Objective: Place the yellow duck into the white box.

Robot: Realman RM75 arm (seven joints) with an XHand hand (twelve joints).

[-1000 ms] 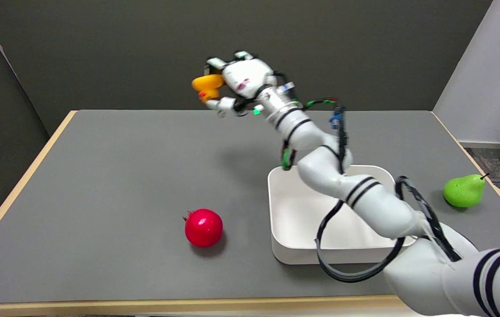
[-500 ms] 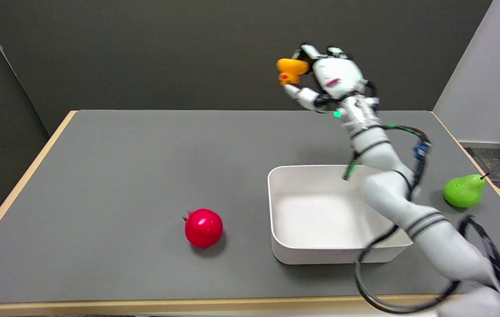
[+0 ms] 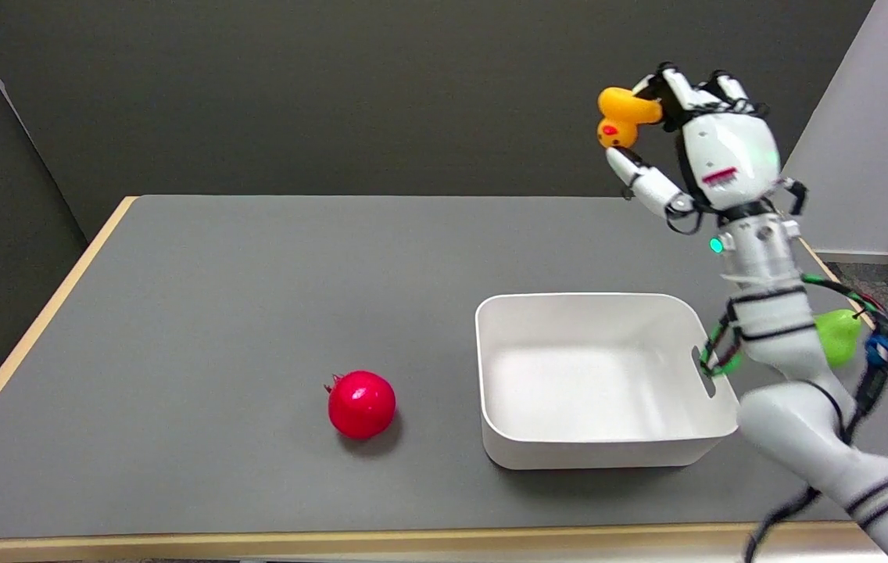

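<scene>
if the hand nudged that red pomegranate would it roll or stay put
The red pomegranate looks nearly round, resting on the flat grey table, so it would probably roll. Its glossy skin may be slippery for fingers. Its small crown tip might stop it early.

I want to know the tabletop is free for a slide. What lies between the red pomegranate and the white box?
Nothing: in the head view, only bare grey table separates the red pomegranate from the white box.
</scene>
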